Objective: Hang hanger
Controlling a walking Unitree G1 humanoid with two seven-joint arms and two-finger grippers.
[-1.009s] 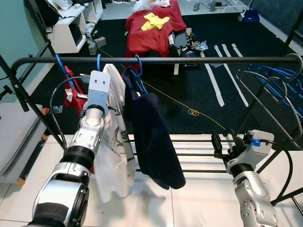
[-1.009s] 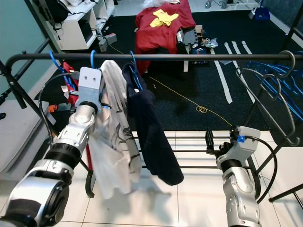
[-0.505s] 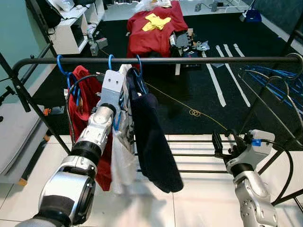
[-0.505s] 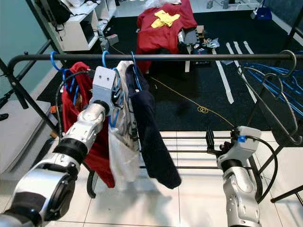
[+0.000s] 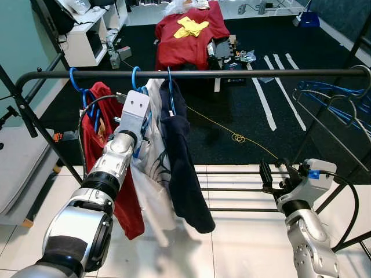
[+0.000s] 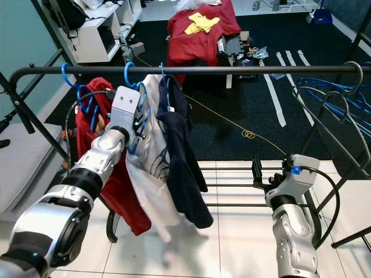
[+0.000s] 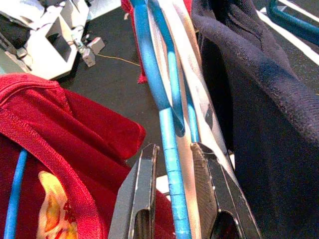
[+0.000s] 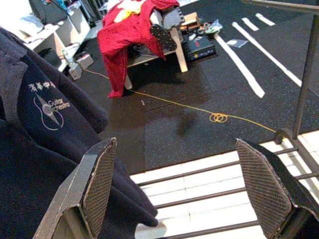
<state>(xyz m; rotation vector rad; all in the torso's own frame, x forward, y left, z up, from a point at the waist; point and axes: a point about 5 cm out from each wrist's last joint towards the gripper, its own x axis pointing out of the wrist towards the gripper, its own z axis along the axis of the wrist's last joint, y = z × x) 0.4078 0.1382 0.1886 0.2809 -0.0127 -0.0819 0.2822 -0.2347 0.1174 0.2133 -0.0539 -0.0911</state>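
A black clothes rail [image 5: 243, 73] runs across in front of me. Three blue hangers hook over its left part. They carry a red garment [image 5: 101, 133], a white printed shirt [image 5: 153, 174] and a navy top [image 5: 185, 168]. My left gripper [image 7: 173, 149] is raised just under the rail, between the red garment and the white shirt. It is partly open around the lower bar of the white shirt's blue hanger [image 7: 168, 149], whose hook [image 5: 135, 75] sits on the rail. My right gripper [image 5: 273, 172] hangs low at the right, open and holding nothing.
Several empty blue hangers [image 5: 333, 98] hang at the rack's right end. The rack's low cross bars [image 5: 232, 189] lie over white tiles. Beyond are a black mat with a yellow cord [image 5: 236, 138], a bench under a red cloth [image 5: 188, 29] and a white shelf unit [image 5: 87, 37].
My left gripper slid the white shirt's hanger to the right along the rail, up against the navy top, uncovering the red garment. The white shirt has swung out. The right arm stayed still.
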